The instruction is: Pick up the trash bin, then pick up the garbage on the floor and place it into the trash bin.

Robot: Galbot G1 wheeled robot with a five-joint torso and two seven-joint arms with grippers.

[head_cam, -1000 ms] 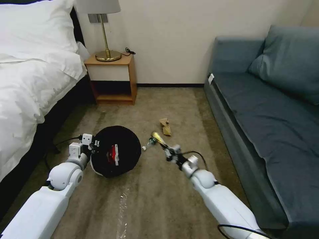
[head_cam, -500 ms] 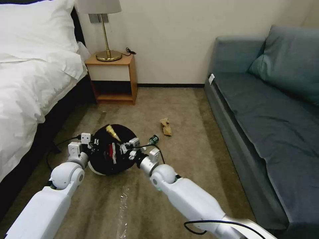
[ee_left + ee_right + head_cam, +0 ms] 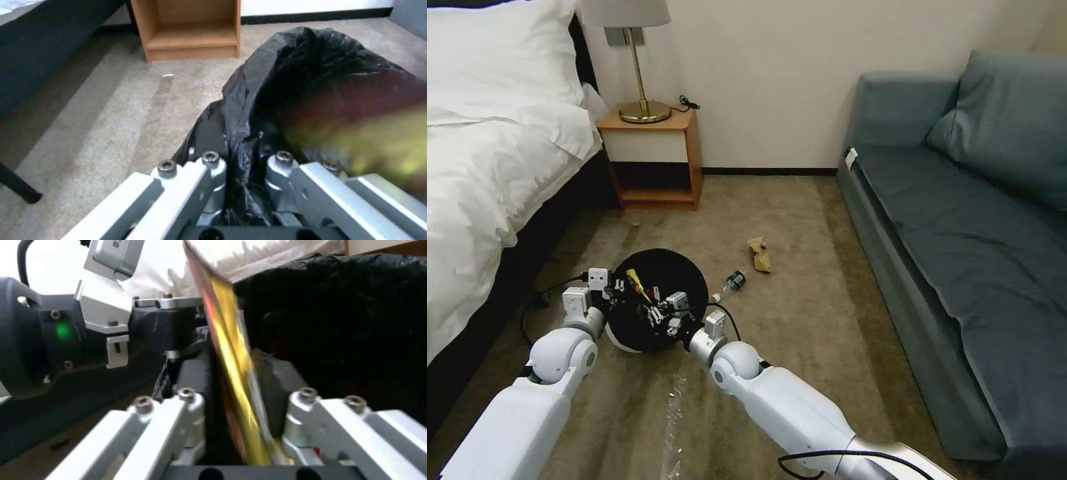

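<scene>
A bed [image 3: 487, 153] with white bedding and a plump pillow [image 3: 500, 53] runs along the left side of the room. Just beside its head stands a small wooden nightstand [image 3: 654, 157] with an open lower shelf, and a brass lamp [image 3: 642, 73] sits on top. A blue-grey sofa [image 3: 960, 227] with a loose cushion [image 3: 1007, 120] lines the right wall. Brownish carpet [image 3: 800, 300] covers the floor between them.

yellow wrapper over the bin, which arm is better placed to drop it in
Right. The right gripper is opening to release the yellow wrapper directly above the trash bin opening. The left gripper is shut on the bin's bagged rim, holding it.
</scene>
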